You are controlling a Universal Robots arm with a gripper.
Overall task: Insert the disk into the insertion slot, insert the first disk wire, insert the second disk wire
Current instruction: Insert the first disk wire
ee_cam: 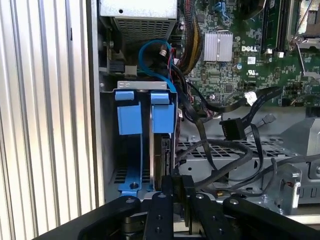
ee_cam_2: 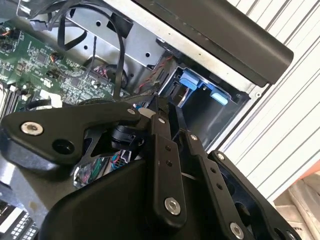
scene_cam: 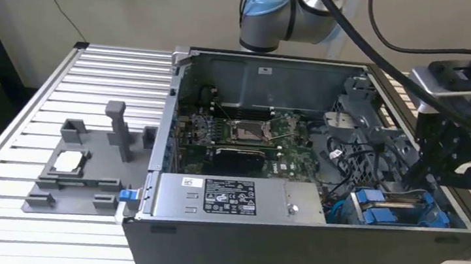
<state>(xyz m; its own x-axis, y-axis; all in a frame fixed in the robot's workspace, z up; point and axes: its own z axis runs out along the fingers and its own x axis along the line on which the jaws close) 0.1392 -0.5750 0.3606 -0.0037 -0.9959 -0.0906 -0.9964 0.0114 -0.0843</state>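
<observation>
Blue-framed disk [ee_cam: 163, 155]: on edge inside the insertion slot [ee_cam: 130, 120] — at the exterior view's right end of the computer case [scene_cam: 293, 250].
Gripper [ee_cam: 178, 182]: over the slot — jaws together, tips at the disk's near edge.
Wires [ee_cam: 235, 150]: black, loose beside the slot.

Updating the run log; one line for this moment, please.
phase: disk wire insertion | tool at insertion slot | disk upright in slot

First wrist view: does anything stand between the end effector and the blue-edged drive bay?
Nothing visible does. The black end effector sits right at the dark grey metal drive bay with blue plastic edges; the loose black cables lie beside it, not across it.
</observation>
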